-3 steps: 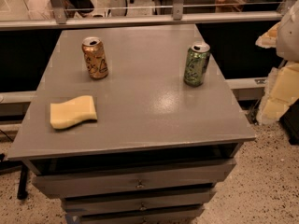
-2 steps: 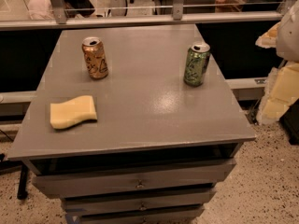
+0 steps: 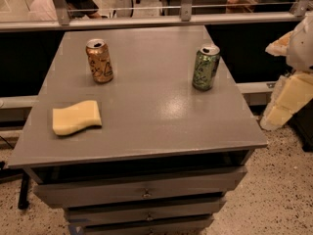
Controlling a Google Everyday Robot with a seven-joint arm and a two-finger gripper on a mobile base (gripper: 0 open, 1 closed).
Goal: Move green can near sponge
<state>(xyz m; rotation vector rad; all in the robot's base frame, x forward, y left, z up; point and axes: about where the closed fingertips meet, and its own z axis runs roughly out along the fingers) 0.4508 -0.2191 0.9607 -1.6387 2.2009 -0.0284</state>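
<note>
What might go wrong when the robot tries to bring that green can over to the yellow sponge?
1. The green can is tall and slim; a nudge from the gripper, now off the right side of the table, might tip it.
2. The sponge lies across the table, and the orange can stands near that path; a wide sweep might hit it.

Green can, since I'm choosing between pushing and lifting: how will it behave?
The green can stands upright and slim, so a high push likely tips it; tipped, it may roll. Its glossy side probably slips. The hand hangs right of the table.
</note>
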